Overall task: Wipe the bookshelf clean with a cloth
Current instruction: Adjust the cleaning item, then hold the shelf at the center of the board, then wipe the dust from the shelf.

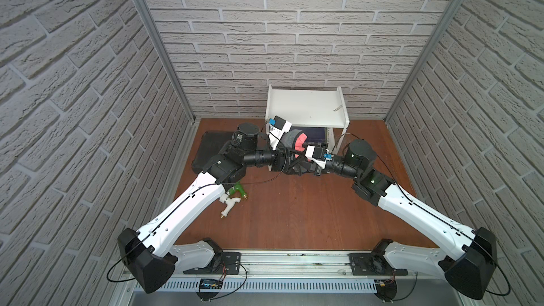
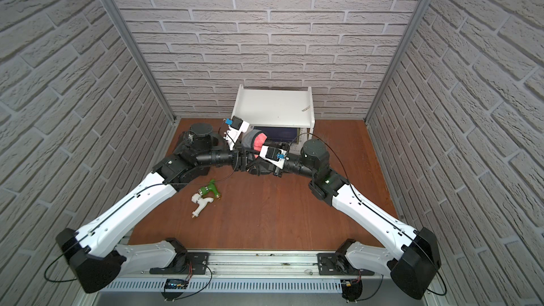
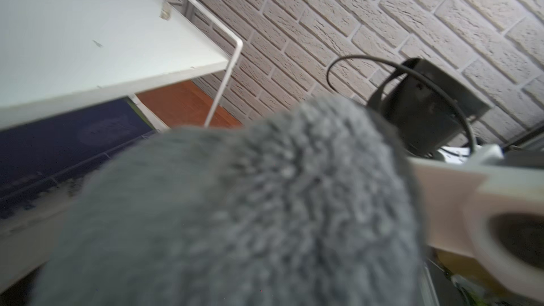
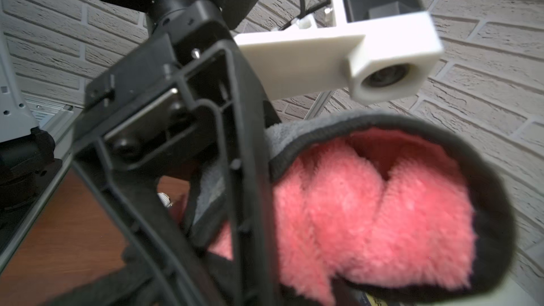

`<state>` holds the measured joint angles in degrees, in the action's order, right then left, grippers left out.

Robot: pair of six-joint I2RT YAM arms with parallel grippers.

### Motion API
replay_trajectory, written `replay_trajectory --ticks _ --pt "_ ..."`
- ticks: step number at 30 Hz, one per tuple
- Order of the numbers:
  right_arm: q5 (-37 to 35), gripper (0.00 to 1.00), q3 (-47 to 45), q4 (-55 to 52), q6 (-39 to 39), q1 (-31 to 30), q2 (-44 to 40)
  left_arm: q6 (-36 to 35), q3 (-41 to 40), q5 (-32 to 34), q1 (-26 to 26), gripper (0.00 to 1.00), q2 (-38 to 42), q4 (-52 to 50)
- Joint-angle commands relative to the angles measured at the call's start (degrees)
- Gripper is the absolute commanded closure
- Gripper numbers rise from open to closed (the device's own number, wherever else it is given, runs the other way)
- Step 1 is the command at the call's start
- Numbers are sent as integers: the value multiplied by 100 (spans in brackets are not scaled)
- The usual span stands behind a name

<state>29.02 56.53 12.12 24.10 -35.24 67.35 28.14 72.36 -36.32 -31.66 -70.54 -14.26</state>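
cloth (image 1: pixel 290 140): bunched, pink patch up, just in front of the bookshelf (image 1: pixel 306 107), between both grippers | left gripper (image 1: pixel 284 161): at the cloth, jaws hidden, cannot tell if open or closed | right gripper (image 1: pixel 313 166): facing it, jaws buried in cloth, grip unclear

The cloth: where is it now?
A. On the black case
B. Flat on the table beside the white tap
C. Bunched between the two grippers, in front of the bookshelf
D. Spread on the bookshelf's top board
C: in both top views the cloth is bunched where the left gripper and the right gripper meet, in front of the bookshelf.
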Motion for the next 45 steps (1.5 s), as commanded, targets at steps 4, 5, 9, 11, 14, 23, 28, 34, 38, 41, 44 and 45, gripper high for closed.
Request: replay_trajectory --ticks 4,5,9,11,14,23,28,34,38,41,44,45 --pt "-1178 97 486 -443 -896 934 -307 -388 -175 1034 421 11 637 -99" --pt "-1429 97 549 -661 -916 1130 -335 -407 -269 1238 531 8 764 -32" --pt "-2405 97 1277 -1598 -844 1466 -3 -737 -519 2684 643 5 1207 50" --pt "-2214 97 2022 -2131 -989 1446 478 -983 -506 3140 651 7 1190 87" --pt "-2028 97 3342 -2964 -788 1152 1594 -1210 -294 3671 668 13 921 31" --pt "-4043 97 5816 -4478 -509 711 3450 -1542 544 3952 705 31 -85 -44" --pt "-5482 97 4542 -3792 61 1252 2480 -1824 843 3856 741 46 -300 -273" --pt "-4077 97 4791 -3986 -29 776 2869 -1985 1294 3435 809 53 -641 -593" --pt "-2806 97 4994 -3576 -493 524 3154 -1981 1418 3360 810 61 -792 -716" --pt "-3302 97 5148 -3582 -351 537 3143 -2034 1533 3612 811 67 -904 -878" --pt "-5119 97 5071 -3580 303 673 3022 -2088 1596 3653 811 72 -985 -985" --pt "-5529 98 4977 -3556 486 743 2963 -2093 1597 3662 812 73 -1003 -997"
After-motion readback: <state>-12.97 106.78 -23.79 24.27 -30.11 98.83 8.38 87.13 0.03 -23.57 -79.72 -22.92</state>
